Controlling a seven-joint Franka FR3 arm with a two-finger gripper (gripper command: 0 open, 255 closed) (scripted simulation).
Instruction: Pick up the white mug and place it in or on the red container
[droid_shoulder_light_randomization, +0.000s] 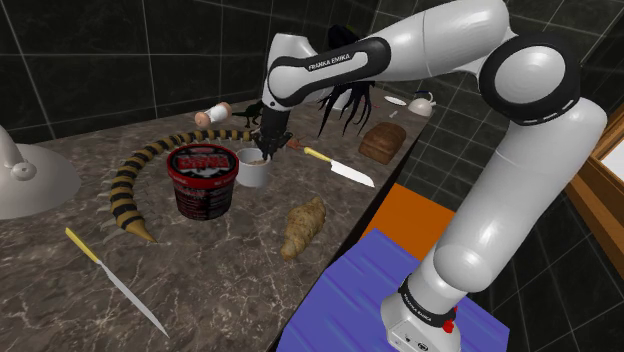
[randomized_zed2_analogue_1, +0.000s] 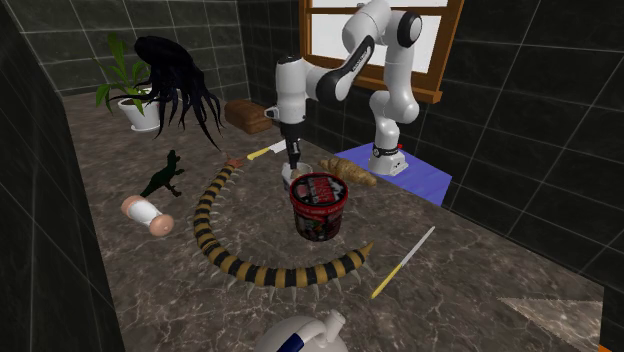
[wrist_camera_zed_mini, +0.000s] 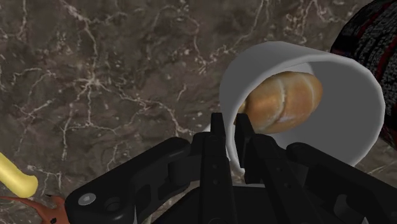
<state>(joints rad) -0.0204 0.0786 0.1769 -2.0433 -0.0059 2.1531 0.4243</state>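
The tub (droid_shoulder_light_randomization: 203, 185) stands just beside the mug (droid_shoulder_light_randomization: 254, 170), with hardly any gap between them. A brown roll (wrist_camera_zed_mini: 283, 102) takes up much of the mug's inside. The snake (droid_shoulder_light_randomization: 125, 190) curls round the tub on the shoulder view's left, blocking a low approach there. The space above the tub's top is open. Nearer the stand, bare counter (droid_shoulder_light_randomization: 215, 270) lies between a pastry (droid_shoulder_light_randomization: 303, 228) and a long knife (droid_shoulder_light_randomization: 115, 280). A second knife (droid_shoulder_light_randomization: 345, 170) lies near the mug, apart from it.
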